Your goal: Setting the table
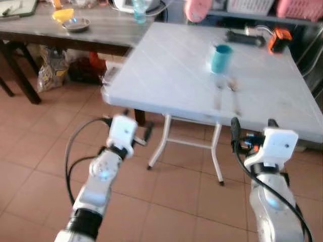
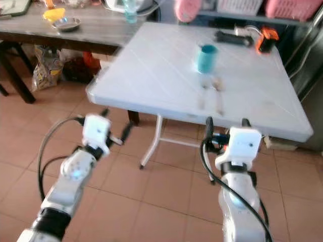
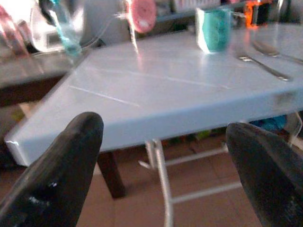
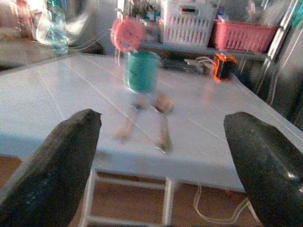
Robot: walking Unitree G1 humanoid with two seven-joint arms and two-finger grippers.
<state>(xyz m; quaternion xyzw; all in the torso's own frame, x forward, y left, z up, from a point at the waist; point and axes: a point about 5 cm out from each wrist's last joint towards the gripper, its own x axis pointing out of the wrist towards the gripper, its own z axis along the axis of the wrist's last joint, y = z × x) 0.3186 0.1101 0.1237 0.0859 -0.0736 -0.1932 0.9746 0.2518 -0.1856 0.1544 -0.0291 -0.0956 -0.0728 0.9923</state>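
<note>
Cup: we count one teal cup (image 1: 221, 57), standing upright on the white counter (image 1: 166, 75), toward its far side.
Cutlery: two long pieces (image 4: 163, 124) lie side by side on the counter just in front of the cup; they look like spoons, but the blur keeps us from being sure.
Other things on the white counter: one black tool (image 1: 245, 38) and one orange-and-black object (image 1: 279, 39) at the far edge, well apart from the cup.
Wooden counter: a second, dark wooden counter (image 1: 101, 30) stands to our left, carrying one metal bowl (image 1: 76, 23), one yellow thing (image 1: 62, 14) and one clear bottle (image 1: 139, 11).
Room: terracotta tiled floor (image 1: 45, 161); the white counter has folding white metal legs (image 1: 160, 143); one white basket (image 4: 188, 22) and one pink basket (image 4: 245, 35) sit on a shelf behind.
Left gripper: our left gripper (image 3: 165, 165) is held low in front of the counter's near-left corner, its fingers (image 3: 61, 175) spread wide, holding and touching nothing.
Right gripper: our right gripper (image 4: 161, 165) is before the near edge, facing the cup and cutlery; its fingers (image 4: 57, 165) are spread wide too, clear of the counter and empty.
</note>
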